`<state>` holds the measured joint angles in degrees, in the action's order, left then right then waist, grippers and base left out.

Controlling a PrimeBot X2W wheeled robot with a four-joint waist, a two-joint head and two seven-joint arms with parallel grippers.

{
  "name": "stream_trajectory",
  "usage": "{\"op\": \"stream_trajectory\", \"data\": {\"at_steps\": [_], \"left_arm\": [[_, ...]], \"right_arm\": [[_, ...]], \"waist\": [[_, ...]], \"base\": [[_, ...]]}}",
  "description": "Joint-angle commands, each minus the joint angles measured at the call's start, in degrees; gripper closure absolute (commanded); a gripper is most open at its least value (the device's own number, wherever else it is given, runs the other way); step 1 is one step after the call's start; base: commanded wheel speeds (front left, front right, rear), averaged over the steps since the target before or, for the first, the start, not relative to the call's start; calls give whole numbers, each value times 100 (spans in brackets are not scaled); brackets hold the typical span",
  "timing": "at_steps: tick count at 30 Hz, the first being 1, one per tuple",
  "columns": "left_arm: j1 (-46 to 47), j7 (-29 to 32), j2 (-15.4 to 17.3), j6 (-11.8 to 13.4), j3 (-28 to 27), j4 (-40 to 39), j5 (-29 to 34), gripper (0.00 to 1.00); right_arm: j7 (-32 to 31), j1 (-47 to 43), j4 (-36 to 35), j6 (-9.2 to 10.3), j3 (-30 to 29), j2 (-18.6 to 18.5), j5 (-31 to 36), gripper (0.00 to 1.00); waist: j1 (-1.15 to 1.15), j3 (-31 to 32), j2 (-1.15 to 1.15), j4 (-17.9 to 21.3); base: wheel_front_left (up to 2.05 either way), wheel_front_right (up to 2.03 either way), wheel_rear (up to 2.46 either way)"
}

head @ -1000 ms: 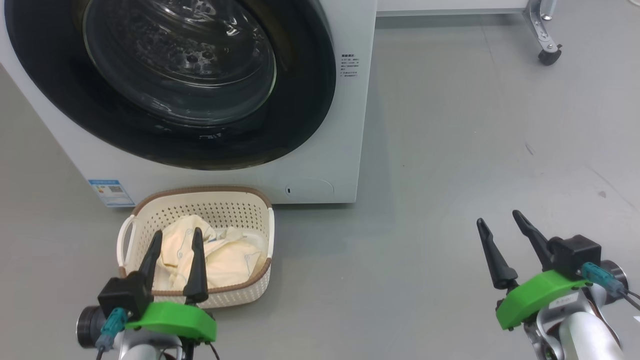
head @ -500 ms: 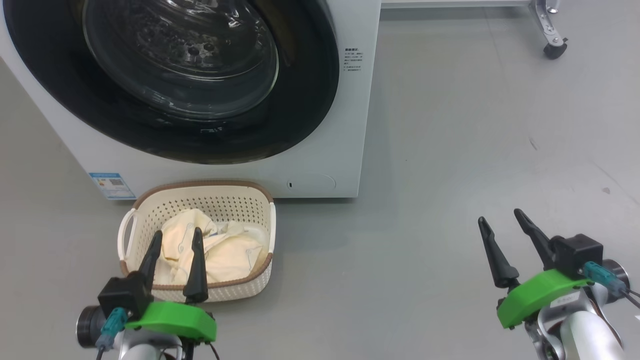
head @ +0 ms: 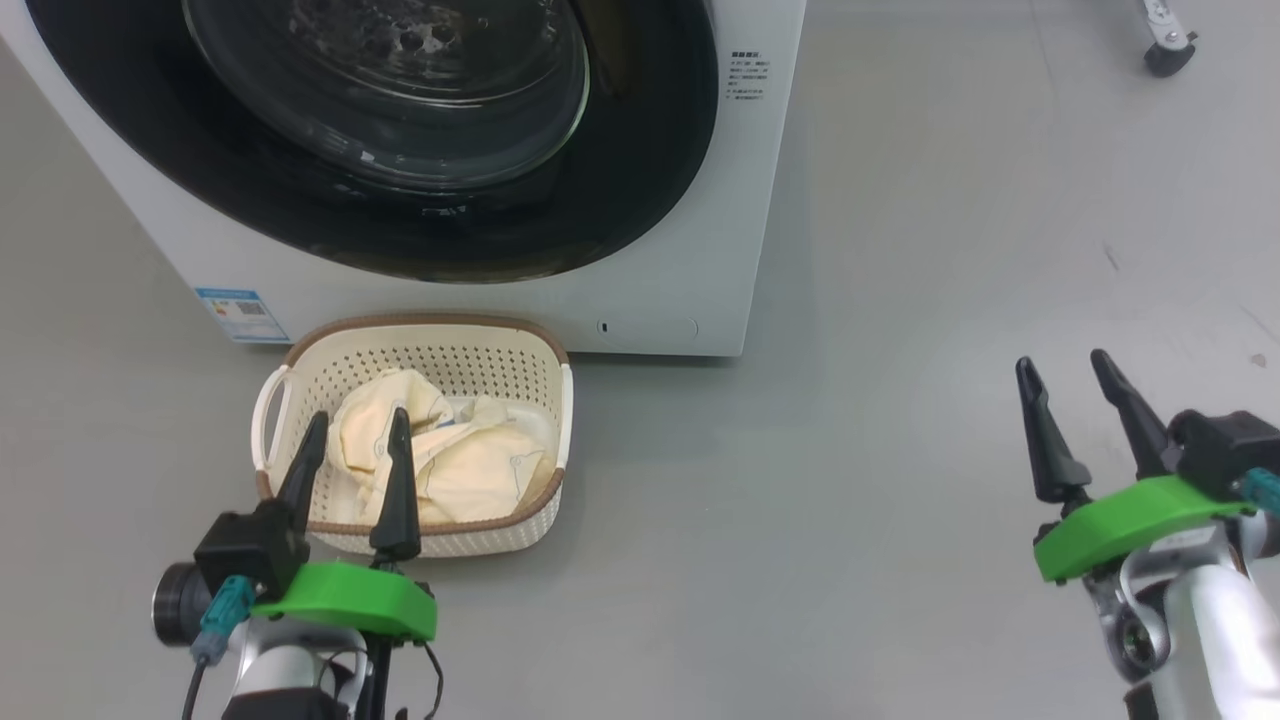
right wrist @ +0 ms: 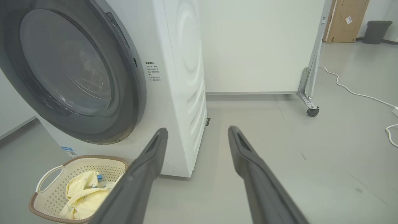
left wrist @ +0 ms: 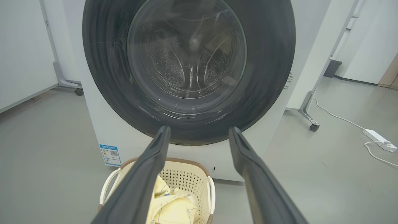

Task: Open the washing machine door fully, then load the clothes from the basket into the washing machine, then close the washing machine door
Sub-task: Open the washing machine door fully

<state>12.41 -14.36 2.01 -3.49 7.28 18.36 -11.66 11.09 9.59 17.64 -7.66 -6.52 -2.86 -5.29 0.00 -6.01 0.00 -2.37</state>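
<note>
Left gripper [head: 357, 422]: I am holding it low at 7 o'clock in the head view, fingers spread apart and gripping nothing. It is hovering at the near rim of the basket, so it is lined up for the clothes once the door is out of the way.
Right gripper [head: 1061, 362]: I am holding it at 4 o'clock over bare floor [head: 900, 500], likewise spread and empty. Since it is sitting off the machine's right side, I judge it the free arm for the door.
Basket [head: 430, 323]: it is sitting on the floor at 9 o'clock, just beside the machine's front, probably so the carry is short.
Clothes [head: 470, 465]: they are lying bunched inside the basket, none lifted.
Washing machine [head: 745, 250]: it is standing at 12 o'clock, beyond the basket.
Washing machine door [head: 640, 190]: it is lying flush against the front in the right wrist view, so I am reading it as closed. Opening it is the step in hand, and nothing is done yet.
Risk: the basket is sitting right under the door, so I am planning my reach around it.
</note>
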Motion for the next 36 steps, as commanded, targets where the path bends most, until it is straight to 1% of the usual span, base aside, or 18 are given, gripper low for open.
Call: {"op": "stream_trajectory", "data": {"at_steps": [1, 2, 3, 5, 9, 12, 15, 18, 19, 24, 28, 32, 36], "left_arm": [[257, -63, 88, 9, -182, -224, 45, 0], [271, -63, 88, 5, -181, -238, 47, 0], [283, -63, 88, 2, -181, -254, 50, 0], [305, -63, 88, 1, -174, -282, 54, 0], [370, -63, 88, -4, -132, -322, 45, 0], [413, -63, 88, -1, -86, -353, 41, 0], [450, -63, 88, 10, -15, -375, 32, 0], [515, -63, 88, 10, 57, -403, -26, 0], [515, -63, 88, 10, 57, -403, -26, 0], [669, -63, 87, 17, 204, -433, -83, 0], [791, -63, 87, 27, 304, -452, -91, 0], [882, -63, 87, 37, 391, -455, -115, 0], [972, -63, 87, 58, 481, -434, -162, 0]], "right_arm": [[65, 391, -152, 17, 42, -31, -128, 15], [71, 470, -136, 17, 3, -32, -180, 26], [69, 563, -107, 17, -36, -30, -297, 53], [69, 768, -50, 17, -83, -28, -507, 100], [66, 1176, 30, 17, -127, -52, -1013, 100], [34, 1529, 144, 17, -132, -43, -1630, 100], [-117, 1932, 285, 17, -116, -29, -2687, 100], [-423, 2323, 408, 17, -96, -21, -3925, 100], [-423, 2323, 408, 17, -96, -21, -3925, 100], [-1155, 2906, 599, 17, -161, -65, -5679, 100], [-1872, 3346, 862, 17, -294, -84, -6775, 100], [-2540, 3813, 1239, 17, -451, -87, -7563, 100], [-3121, 4287, 1676, 17, -510, -116, -8027, 100]], "waist": [[0, -86, 0, -49], [0, -117, 0, -60], [0, -148, 0, -66], [0, -213, 0, -85], [0, -350, 0, -156], [0, -462, 0, -204], [0, -586, 0, -258], [0, -726, 0, -334], [0, -726, 0, -334], [0, -944, 0, -481], [0, -1106, 0, -578], [0, -1246, 0, -654], [0, -1368, 0, -723]], "base": [[0, 0, 0], [0, 0, 0], [0, 0, 0], [0, 0, 0], [0, 0, 0], [0, 0, 0], [0, 0, 0], [0, 0, 0], [0, 0, 0], [0, 0, 0], [0, 0, 0], [0, 0, 0], [0, 0, 0]]}}
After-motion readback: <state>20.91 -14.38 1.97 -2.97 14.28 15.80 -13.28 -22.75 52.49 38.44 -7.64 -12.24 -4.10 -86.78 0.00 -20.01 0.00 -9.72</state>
